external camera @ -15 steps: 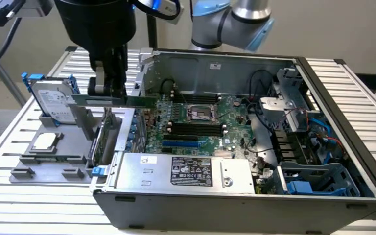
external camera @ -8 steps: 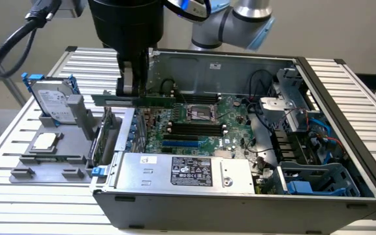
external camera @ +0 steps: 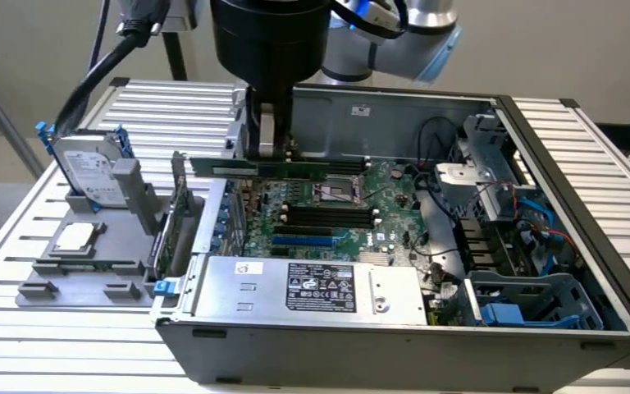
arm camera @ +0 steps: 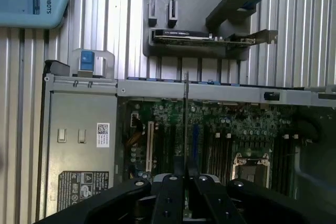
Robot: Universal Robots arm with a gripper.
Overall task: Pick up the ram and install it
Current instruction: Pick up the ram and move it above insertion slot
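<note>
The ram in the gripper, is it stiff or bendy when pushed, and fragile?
Probably stiff: the ram sticks out level from the gripper, gripped off-centre, without sagging. Likely light too. Edge-on in the wrist view it looks very thin, so sideways force might crack it.

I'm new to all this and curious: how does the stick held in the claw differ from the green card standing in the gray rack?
The ram hangs clamped in the gripper over the open case; the card stands in the rack outside it. The ram is long and narrow; the card is taller. The card has a metal bracket at one end; the ram has none. Both are thin circuit boards set on edge.
</note>
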